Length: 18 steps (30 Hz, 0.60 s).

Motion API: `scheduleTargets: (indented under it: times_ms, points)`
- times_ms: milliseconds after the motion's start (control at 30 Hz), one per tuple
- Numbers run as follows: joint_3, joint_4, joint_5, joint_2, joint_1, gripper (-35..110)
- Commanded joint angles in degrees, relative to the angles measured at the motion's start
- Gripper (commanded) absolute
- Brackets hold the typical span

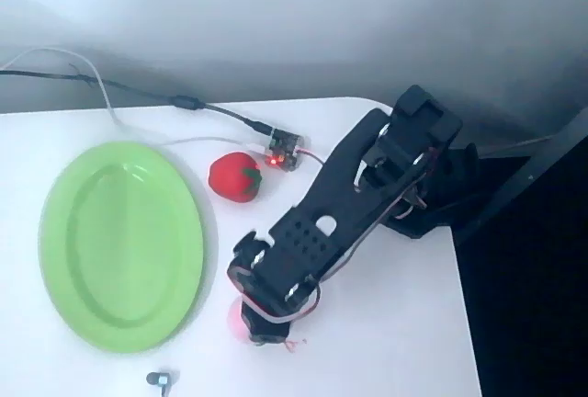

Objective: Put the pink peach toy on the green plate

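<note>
Gripper over peach, plate to the left.
The black two-finger gripper [262,328] covers the round pale-pink soft peach toy [235,320]; jaw state cannot be told. The lime-green oval plastic plate [119,245] lies just beside, leftward.

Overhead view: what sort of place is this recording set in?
Probably a makeshift desk or hobby bench, not a kitchen: a plain white table carrying loose cables, a bare circuit board with a red light, and toys beside a green plate.
</note>
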<state>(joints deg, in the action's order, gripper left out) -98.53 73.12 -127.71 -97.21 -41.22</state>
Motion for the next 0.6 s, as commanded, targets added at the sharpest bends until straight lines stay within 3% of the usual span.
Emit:
scheduleTargets:
  times_ms: [0,367,567]
  points:
    - [-1.7,2.1,2.5,-6.6,2.7,0]
    - [1.1,-7.1,18.0,-6.3,15.5,0]
    - [12.4,-7.9,27.8,2.5,21.7,0]
